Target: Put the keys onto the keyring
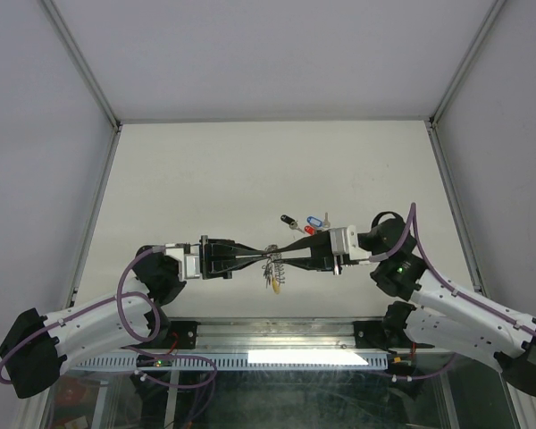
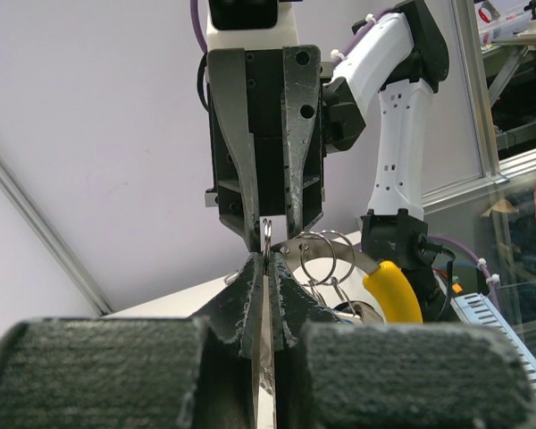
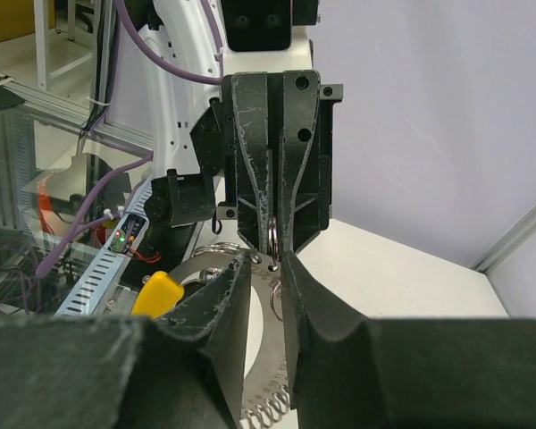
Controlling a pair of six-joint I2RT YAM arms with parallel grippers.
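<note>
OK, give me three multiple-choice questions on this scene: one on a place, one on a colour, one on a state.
1. The tiny silvery tagged keys lie on the pale table: A just beyond the right hand; B at the near left edge; C far left corner.
2. The large thin keyring has an arc coloured: A green; B yellow; C pink.
3. The left hand is: A wide open; B out of view; C shut.
Answers: A, seen from above; B, in both wrist views; C, its fingers meet.

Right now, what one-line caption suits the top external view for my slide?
Left gripper and right gripper meet tip to tip at the keyring; three tagged keys lie loose beyond them.
</note>
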